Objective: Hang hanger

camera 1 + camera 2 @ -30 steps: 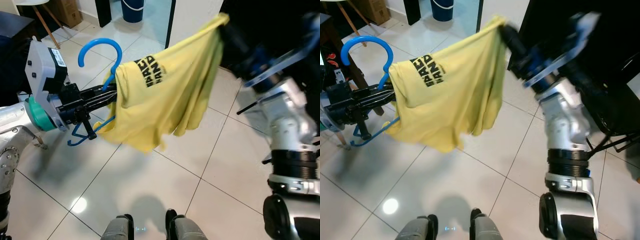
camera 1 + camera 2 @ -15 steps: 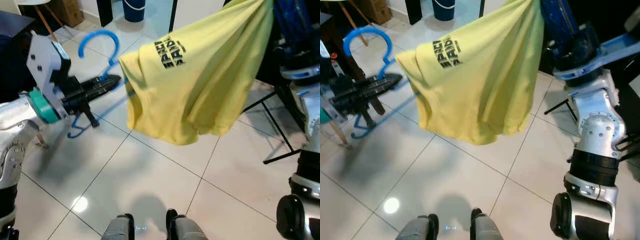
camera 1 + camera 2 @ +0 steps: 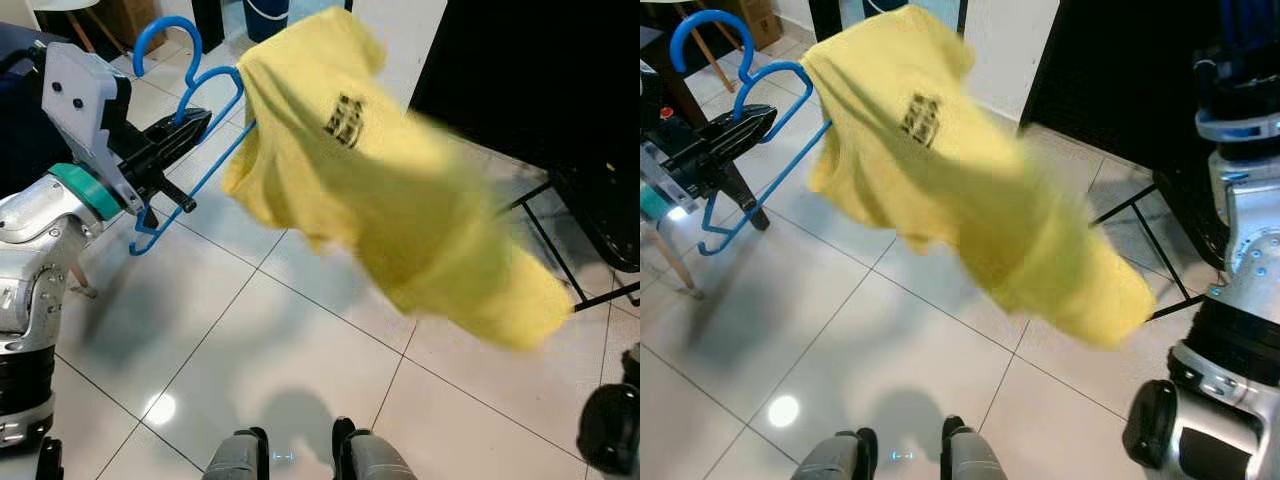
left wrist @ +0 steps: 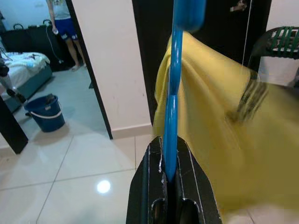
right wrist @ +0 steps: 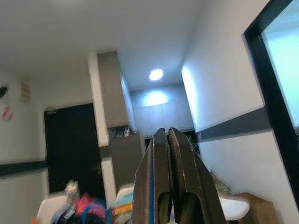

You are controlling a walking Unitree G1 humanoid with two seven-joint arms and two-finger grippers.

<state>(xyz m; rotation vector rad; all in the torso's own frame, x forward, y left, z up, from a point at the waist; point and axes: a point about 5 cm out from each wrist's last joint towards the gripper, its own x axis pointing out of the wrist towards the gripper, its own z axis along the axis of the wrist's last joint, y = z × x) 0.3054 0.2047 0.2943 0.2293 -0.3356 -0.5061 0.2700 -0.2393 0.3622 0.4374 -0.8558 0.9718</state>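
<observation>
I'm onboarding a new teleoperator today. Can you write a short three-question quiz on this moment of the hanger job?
1. True or false: the left gripper is shut on the blue hanger.
2. What hangs from the hanger? A) a grey towel B) a yellow T-shirt C) black trousers
3. Fill in: in the right wrist view, the right gripper's fingers are pressed ____ and hold nothing.

Key:
1. True; the hanger's blue bar runs between the two black fingers.
2. B; it is blurred and swings free of the right arm.
3. Together.
</observation>
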